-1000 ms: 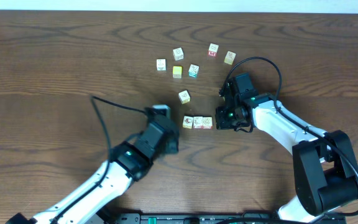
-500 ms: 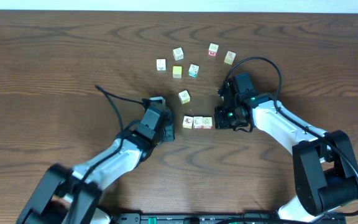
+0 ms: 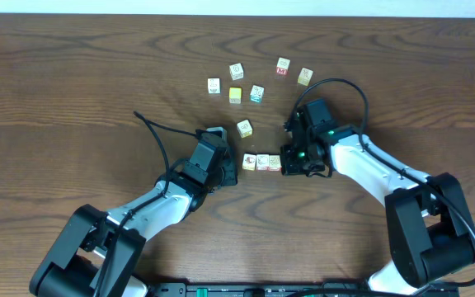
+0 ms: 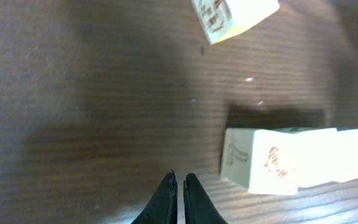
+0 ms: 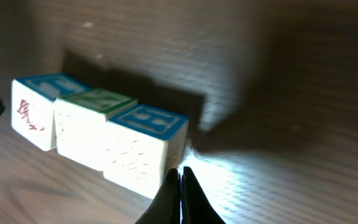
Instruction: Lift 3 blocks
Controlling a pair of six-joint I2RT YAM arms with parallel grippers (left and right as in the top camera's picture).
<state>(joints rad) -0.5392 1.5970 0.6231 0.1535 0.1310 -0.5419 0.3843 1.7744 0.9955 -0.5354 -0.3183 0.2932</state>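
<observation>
1. Left tool (image 4: 179, 179) and right tool (image 5: 180, 171) are both pinched closed, empty; the three blocks (image 3: 263, 162) sit in a touching row between them.
2. Likely step: clamping the row endwise; next, press inward evenly, then rise together.
3. Smooth pale wooden cubes, printed faces; grained dark table (image 3: 72, 82).

One lone cube (image 4: 232, 17) cropped by the top edge, blocks (image 4: 294, 160) bleached by glare, their far markings unreadable

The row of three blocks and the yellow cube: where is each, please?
row of three blocks (image 3: 263, 162), overhead view, top of the middle block.
yellow cube (image 3: 235, 95), overhead view, top face.
</observation>
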